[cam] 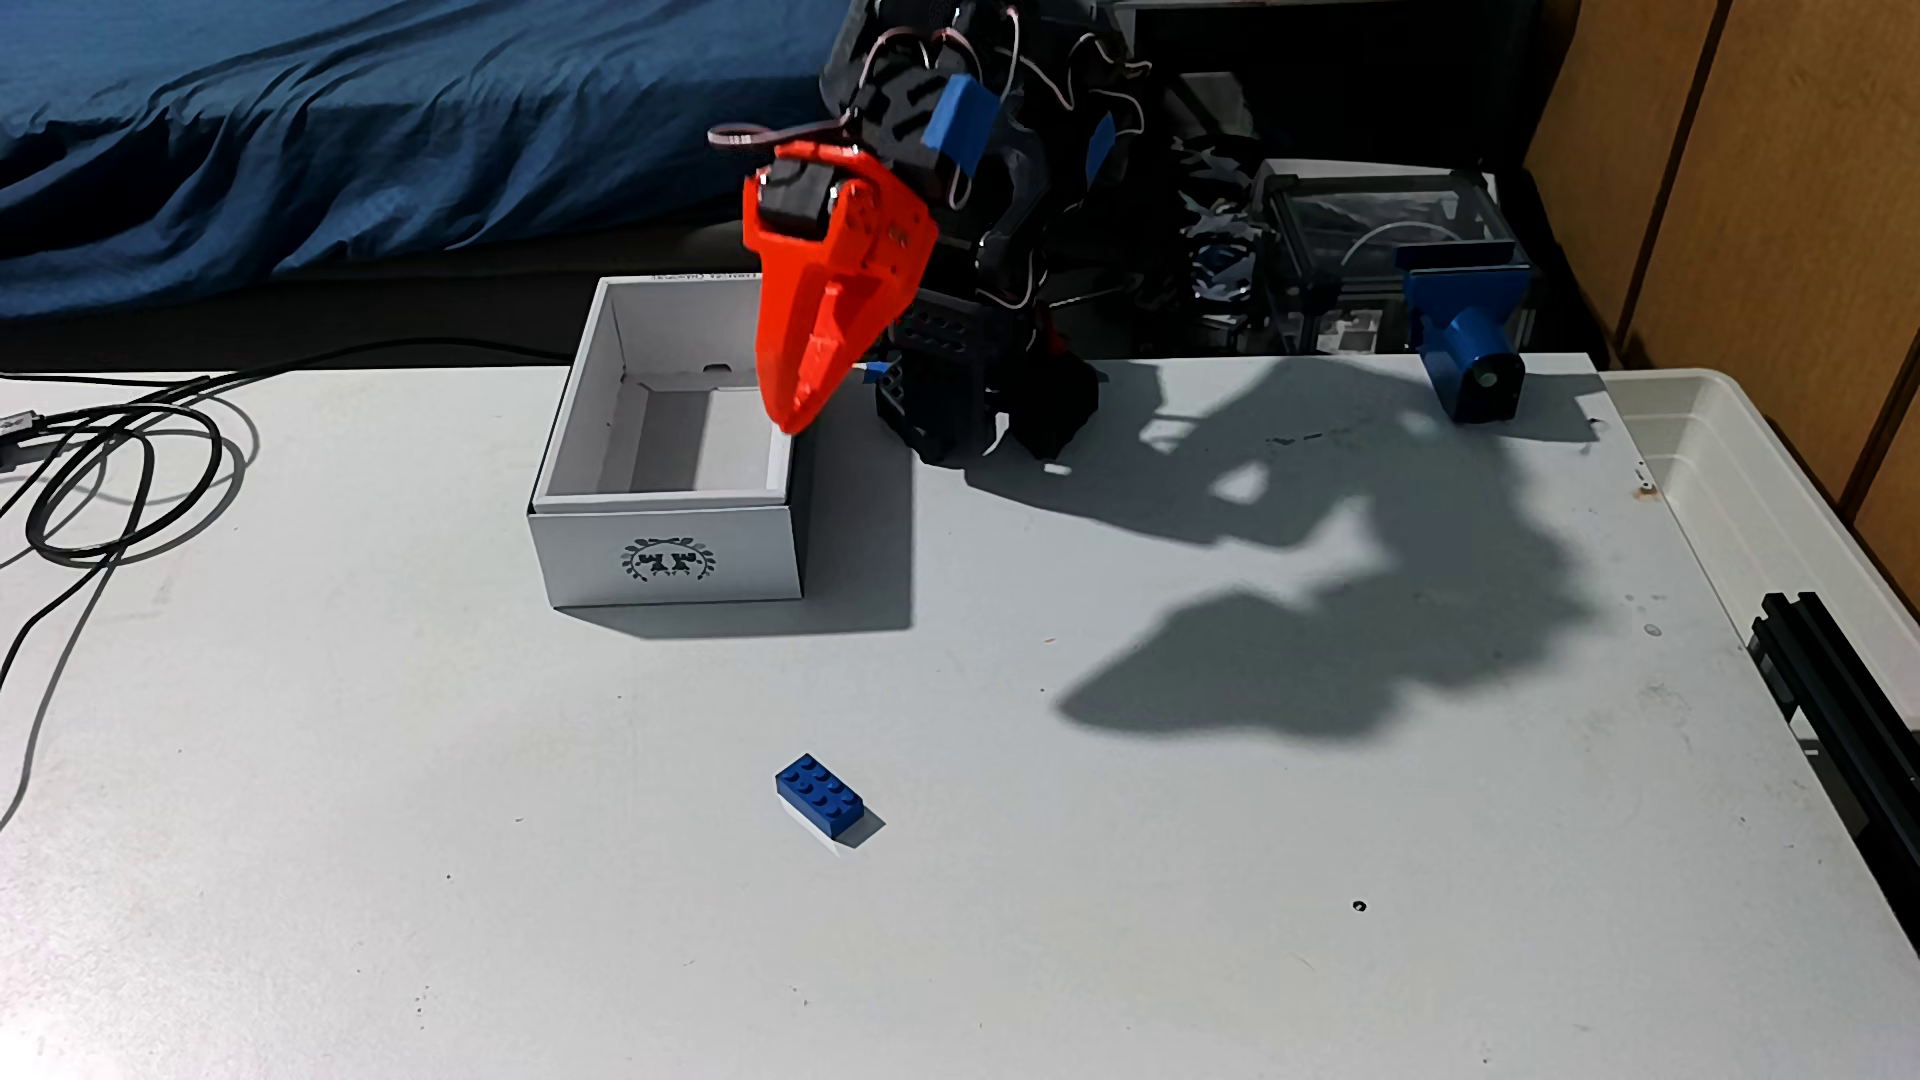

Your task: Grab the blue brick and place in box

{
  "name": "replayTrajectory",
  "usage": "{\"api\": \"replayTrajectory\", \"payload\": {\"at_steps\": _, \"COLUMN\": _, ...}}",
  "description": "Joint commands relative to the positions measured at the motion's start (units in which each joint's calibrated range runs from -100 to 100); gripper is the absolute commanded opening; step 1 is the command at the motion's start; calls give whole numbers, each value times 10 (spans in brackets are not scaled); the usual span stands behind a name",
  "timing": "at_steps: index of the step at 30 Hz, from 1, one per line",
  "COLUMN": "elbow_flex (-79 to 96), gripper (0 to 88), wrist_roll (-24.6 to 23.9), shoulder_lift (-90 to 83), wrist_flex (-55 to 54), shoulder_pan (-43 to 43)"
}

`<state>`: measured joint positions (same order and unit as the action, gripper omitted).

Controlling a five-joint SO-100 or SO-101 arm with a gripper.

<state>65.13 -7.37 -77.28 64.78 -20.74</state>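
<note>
A pale grey bench (1143, 831) fills most of the fixed view, its top bare apart from a few specks and a broad dark shadow cast toward its right edge. Behind its far edge lies a bed under a rumpled dark-blue cover (312, 135). The black robot arm (966, 208), wrapped with patches of blue tape and loose wires, stands at the middle of the far edge. Just to its left in this view sits the white rectangular cardboard box (665, 540) with tall sides, open at the top, a dark wreath emblem printed on its near end face; what can be seen of its inside holds nothing. The orange plastic hand (792, 424) hangs tip down over the box's right rim, its two fingers drawn together into one point with nothing between them. A translucent white plastic tub (1756, 498) lies along the bench's right edge, with a black metal rail (1839, 696) nearer the camera. A blue 3D-printed clamp-like mount (1467, 332) sits at the far right corner, and black cables (114, 488) coil at the far left edge. The small dark-blue plastic toy brick (819, 793), rectangular with two rows of four round studs, lies studs up and turned at an angle on open bench, well apart from the box and toward the near edge, with nothing between it and the hand.
</note>
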Motion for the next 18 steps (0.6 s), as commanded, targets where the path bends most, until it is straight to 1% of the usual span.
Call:
{"api": "replayTrajectory", "payload": {"at_steps": 1, "elbow_flex": -41, "gripper": 9, "wrist_roll": -4, "shoulder_lift": 21, "wrist_flex": 9, "shoulder_pan": -6}}
{"api": "replayTrajectory", "payload": {"at_steps": 7, "elbow_flex": -108, "gripper": 9, "wrist_roll": -6, "shoulder_lift": 149, "wrist_flex": 8, "shoulder_pan": -7}}
{"api": "replayTrajectory", "payload": {"at_steps": 11, "elbow_flex": -179, "gripper": 9, "wrist_roll": -24, "shoulder_lift": 251, "wrist_flex": 14, "shoulder_pan": -4}}
{"api": "replayTrajectory", "payload": {"at_steps": 18, "elbow_flex": -331, "gripper": 9, "wrist_roll": -72, "shoulder_lift": 438, "wrist_flex": 71, "shoulder_pan": 23}}
